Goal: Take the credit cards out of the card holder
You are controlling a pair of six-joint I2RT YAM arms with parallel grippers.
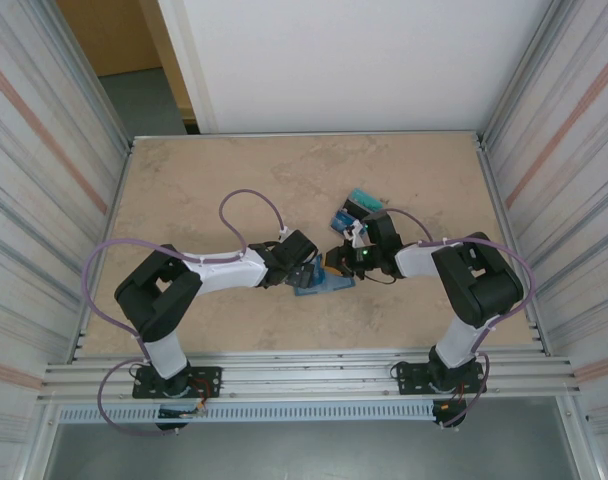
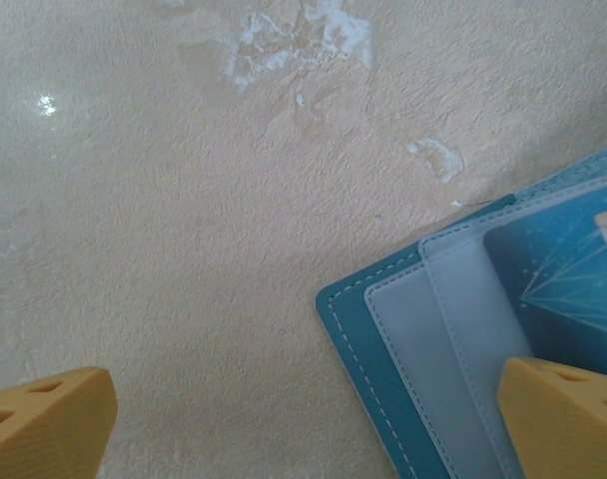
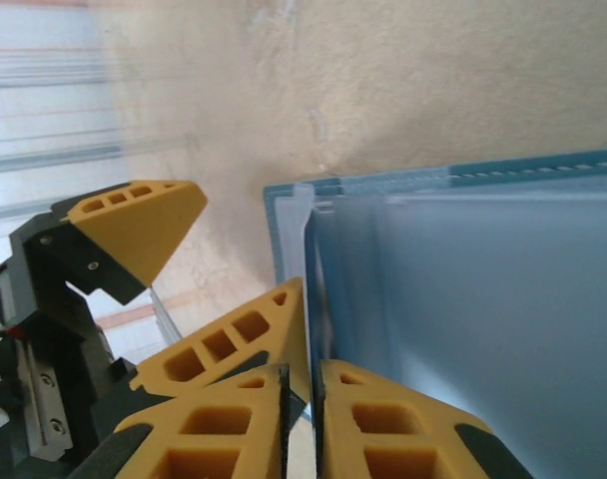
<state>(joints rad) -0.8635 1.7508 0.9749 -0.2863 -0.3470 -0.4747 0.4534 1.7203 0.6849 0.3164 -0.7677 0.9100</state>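
Right wrist view: right pincer (image 3: 303, 399) is seen nearly closed, nothing visibly pinched, holder (image 3: 463, 329) edge just ahead. Left pincer (image 2: 303, 404) is spread wide, one finger (image 2: 568, 419) over the holder. Extraction is judged underway; the pocketed card (image 2: 563, 289) must be nipped next.

The tabletop (image 1: 234, 170) is beige with a marbled pattern, and it has some pale whitish patches (image 2: 284, 40) on its rough surface. A thin metal frame (image 1: 304, 133) runs around it. On both sides stand ribbed grey walls (image 1: 14, 200), each with a reddish stripe (image 1: 44, 125). Behind the tabletop there is a plain white panel (image 1: 354, 60). Left of the panel is a brown wooden surface (image 1: 109, 35) above a grey floor (image 1: 144, 100). Along the near edge lie metal rails (image 1: 304, 372) and a slotted strip (image 1: 284, 412).
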